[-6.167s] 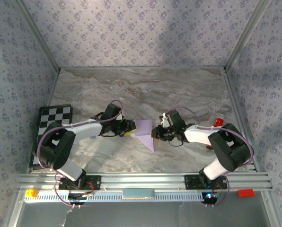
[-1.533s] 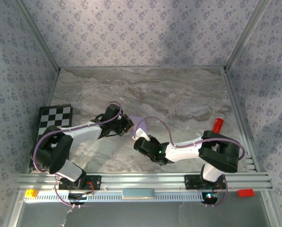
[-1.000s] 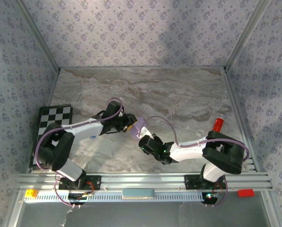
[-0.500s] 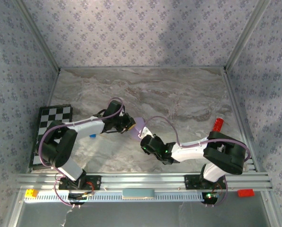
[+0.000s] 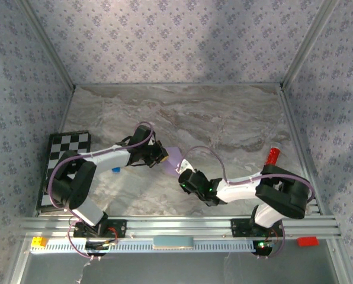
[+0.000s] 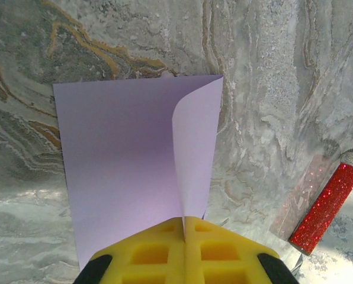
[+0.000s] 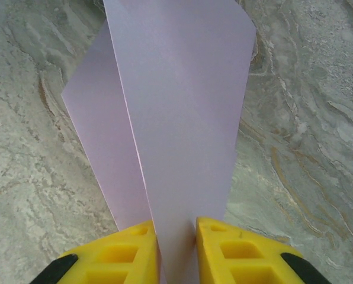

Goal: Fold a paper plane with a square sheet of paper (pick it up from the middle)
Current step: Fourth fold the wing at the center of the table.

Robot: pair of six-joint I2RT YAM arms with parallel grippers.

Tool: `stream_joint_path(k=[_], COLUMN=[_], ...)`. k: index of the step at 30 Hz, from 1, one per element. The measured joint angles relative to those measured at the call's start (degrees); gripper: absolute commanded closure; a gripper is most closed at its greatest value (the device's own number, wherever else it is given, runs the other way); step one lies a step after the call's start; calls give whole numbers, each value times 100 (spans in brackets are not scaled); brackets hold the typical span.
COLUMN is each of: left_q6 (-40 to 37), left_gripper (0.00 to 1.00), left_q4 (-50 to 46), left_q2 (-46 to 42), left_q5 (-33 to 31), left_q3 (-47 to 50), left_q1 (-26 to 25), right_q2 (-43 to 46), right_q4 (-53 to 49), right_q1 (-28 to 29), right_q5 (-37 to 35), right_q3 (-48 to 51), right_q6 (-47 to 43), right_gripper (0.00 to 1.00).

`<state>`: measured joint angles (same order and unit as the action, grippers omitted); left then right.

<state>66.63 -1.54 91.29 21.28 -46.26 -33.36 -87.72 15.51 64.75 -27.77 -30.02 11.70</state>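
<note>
The light, limp square sheet of paper [image 5: 172, 158], at the centre of the top view, is pinched tight in the left gripper [image 6: 184, 223], the right gripper [image 7: 176, 228] standing slightly apart around it; I judge it is best held near the crease.

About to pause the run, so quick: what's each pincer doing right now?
Left pincer: closed, pinching the square sheet of paper at its edge.
Right pincer: slightly open, with the sheet lying in the gap.

The pale lilac square sheet of paper [image 6: 123, 171] is folded double.
</note>
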Motion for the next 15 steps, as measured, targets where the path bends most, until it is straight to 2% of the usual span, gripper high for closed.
stream_joint_path(k=[3, 15], left_q6=[-2, -13], left_gripper=[99, 99], left_q4=[0, 0], left_q2=[0, 0], left_q5=[17, 37], left_q3=[0, -20], left_q1=[0, 0], right_q2=[24, 26], right_q4=[26, 66], right_q1=[-28, -61], right_q5=[22, 214], right_q3=[4, 4], right_q6=[-7, -17], right_gripper=[83, 84])
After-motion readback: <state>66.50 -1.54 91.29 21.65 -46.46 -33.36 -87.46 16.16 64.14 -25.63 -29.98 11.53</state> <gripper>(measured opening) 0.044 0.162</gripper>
